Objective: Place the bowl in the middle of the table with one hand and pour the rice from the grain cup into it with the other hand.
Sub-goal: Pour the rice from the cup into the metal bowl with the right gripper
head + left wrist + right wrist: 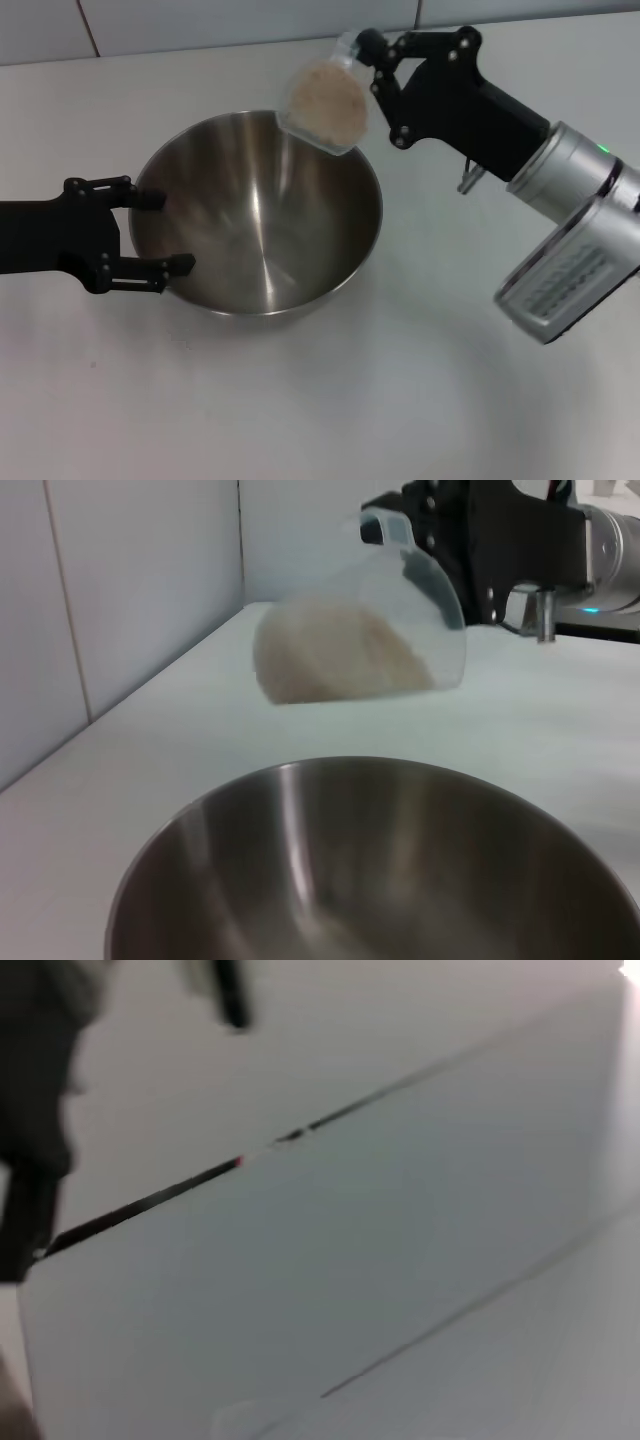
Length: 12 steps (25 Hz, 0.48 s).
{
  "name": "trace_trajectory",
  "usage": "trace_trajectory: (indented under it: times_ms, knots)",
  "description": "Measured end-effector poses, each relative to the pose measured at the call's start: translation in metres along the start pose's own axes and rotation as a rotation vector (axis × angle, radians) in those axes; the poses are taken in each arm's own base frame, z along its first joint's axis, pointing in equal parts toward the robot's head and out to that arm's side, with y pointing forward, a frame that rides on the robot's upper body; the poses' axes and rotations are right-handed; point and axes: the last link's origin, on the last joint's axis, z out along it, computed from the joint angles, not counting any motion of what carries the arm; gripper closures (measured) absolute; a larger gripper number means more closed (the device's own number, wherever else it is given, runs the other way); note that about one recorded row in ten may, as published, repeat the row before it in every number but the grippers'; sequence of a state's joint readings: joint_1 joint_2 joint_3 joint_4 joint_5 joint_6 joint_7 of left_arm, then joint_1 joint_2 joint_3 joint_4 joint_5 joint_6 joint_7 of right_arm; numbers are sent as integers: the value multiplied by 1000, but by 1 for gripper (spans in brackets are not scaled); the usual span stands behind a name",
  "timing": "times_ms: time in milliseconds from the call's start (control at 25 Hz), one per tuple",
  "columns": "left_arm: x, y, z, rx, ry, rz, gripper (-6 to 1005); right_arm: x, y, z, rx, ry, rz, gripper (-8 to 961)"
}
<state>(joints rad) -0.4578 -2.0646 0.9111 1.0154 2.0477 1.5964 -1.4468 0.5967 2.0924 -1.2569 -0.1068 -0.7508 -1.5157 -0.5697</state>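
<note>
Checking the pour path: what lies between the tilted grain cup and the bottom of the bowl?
Nothing. In the head view the grain cup hangs over the far rim of the bowl, whose interior below is bare steel.

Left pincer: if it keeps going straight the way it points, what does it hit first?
The bowl. The left pincer already reaches over its left rim with fingers spread, so the steel wall comes first, likely at once. The cup of rice, in the right pincer, hangs above the far rim, off that line.

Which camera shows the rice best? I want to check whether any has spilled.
The left wrist view: the rice fills the tilted grain cup close up. The head view shows it smaller; the right wrist view shows none.
</note>
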Motion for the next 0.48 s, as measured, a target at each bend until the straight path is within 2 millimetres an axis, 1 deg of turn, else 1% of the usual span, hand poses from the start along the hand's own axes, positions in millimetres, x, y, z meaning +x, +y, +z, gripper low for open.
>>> trace_trajectory:
  times_ms: [40,80,200,240,280,400,440,480]
  knots:
    - [1,0,0,0,-1,0,137,-1,2,2,-15,-12,-100,949]
    - [2,-1,-1,1,-3,2,137,-1,2,2,-15,-12,-100,950]
    - [4,-2,-1,3,-5,8,137,-3,3,4,-27,-27,-233,950]
    - [5,-2,-1,2,-5,9,138,-3,6,5,-44,-31,-312,950]
    - [5,-3,0,1,-6,9,138,-3,6,5,-44,-31,-312,950]
    - [7,-3,0,0,-7,10,138,-2,12,5,-82,-36,-421,950]
    - [9,-3,1,-4,-10,15,138,-2,16,6,-109,-45,-491,950]
    - [9,-3,1,-4,-10,15,138,-2,16,6,-109,-45,-491,950]
